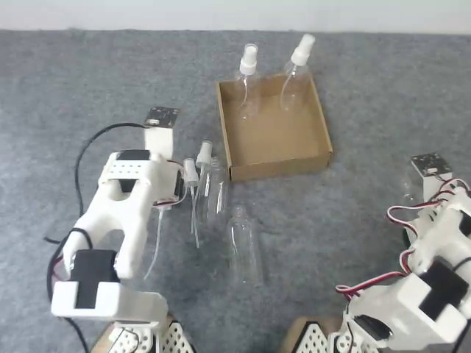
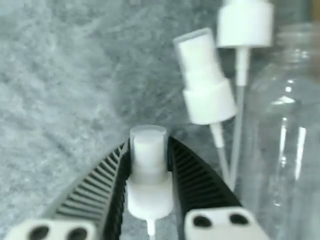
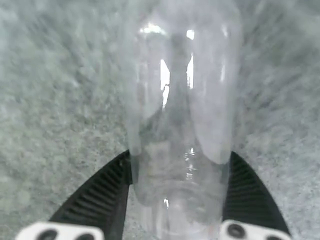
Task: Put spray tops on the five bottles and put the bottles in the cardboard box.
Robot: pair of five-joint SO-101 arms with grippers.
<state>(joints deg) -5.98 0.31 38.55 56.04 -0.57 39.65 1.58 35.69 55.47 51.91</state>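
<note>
We read no text, label, brand, number or sign in any view. The cardboard box (image 1: 280,165), the bottles (image 1: 245,246) and the spray tops (image 2: 204,85) carry no legible marking.

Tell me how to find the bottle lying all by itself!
Find the cardboard box in the middle of the grey carpet. In front of its near wall lies a clear bottle without a top. Unlike the other bottle nearby, it has no loose spray tops beside it.
</note>
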